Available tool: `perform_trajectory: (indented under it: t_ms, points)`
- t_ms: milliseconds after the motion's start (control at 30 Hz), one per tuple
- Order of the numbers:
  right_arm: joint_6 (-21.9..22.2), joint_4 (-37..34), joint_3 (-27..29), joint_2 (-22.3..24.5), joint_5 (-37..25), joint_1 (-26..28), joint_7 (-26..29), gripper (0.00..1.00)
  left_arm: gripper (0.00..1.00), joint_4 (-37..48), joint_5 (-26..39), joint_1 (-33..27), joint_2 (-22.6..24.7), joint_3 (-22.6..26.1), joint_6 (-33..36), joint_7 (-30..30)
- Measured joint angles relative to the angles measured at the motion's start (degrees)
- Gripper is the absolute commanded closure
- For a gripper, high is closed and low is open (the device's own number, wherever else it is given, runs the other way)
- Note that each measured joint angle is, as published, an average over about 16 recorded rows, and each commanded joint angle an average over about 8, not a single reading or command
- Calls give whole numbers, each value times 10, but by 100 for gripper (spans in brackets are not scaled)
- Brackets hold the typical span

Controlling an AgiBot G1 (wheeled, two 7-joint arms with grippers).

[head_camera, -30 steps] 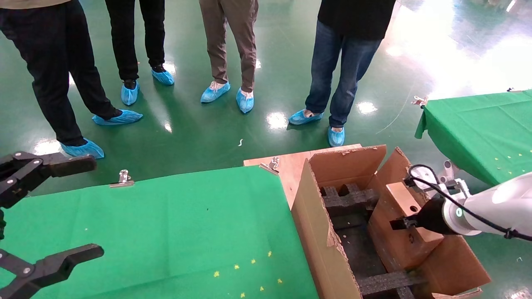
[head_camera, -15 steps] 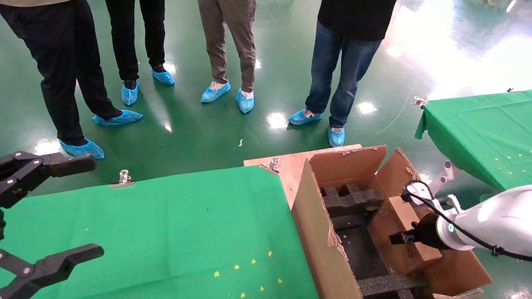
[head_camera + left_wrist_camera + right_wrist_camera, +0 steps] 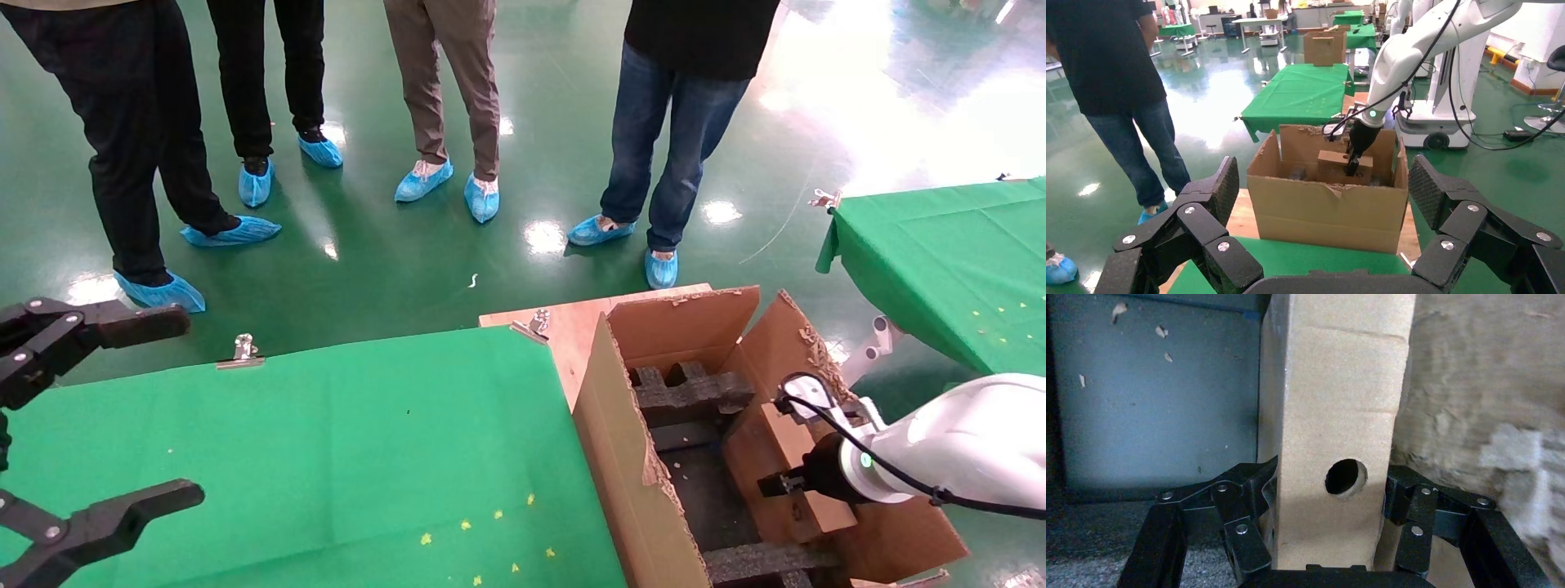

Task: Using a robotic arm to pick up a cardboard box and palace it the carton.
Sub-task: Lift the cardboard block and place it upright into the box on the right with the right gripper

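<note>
The white robotic arm (image 3: 964, 445) reaches into the carton (image 3: 629, 457) from the right. Its right gripper (image 3: 772, 486) is shut on the cardboard box (image 3: 788, 474), which stands on edge low inside the carton against the right wall. In the right wrist view the black fingers (image 3: 1248, 490) press both broad sides of the cardboard box (image 3: 1333, 416), just by its round hole. The left wrist view shows the carton (image 3: 1327, 208) from the side, with only the top of the cardboard box (image 3: 1333, 160) above the rim. My left gripper (image 3: 155, 412) hangs open at the far left.
Black foam inserts (image 3: 690, 392) line the carton's floor. A green-clothed table (image 3: 327, 441) with metal clips (image 3: 243, 351) lies to the left. Another green table (image 3: 948, 261) stands at the right. Several people in blue shoe covers (image 3: 425, 180) stand beyond.
The right arm has come down and nearer with the cardboard box, sinking it deeper into the carton. The left gripper has not moved.
</note>
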Motion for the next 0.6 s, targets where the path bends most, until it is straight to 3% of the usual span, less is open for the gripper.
perform_trajectory:
  t_ms: [300, 333, 533, 600]
  points:
    - [10, -50, -4, -24, 42, -7, -60, 99, 0, 0, 0, 0, 0, 0, 0, 0]
    - [10, -54, -5, -26, 45, -7, -66, 93, 0, 0, 0, 0, 0, 0, 0, 0]
    - [14, -69, -6, -31, 60, -9, -90, 18, 0, 0, 0, 0, 0, 0, 0, 0]
    - [14, -70, -6, -32, 63, -9, -94, 0, 0, 0, 0, 0, 0, 0, 0, 0]
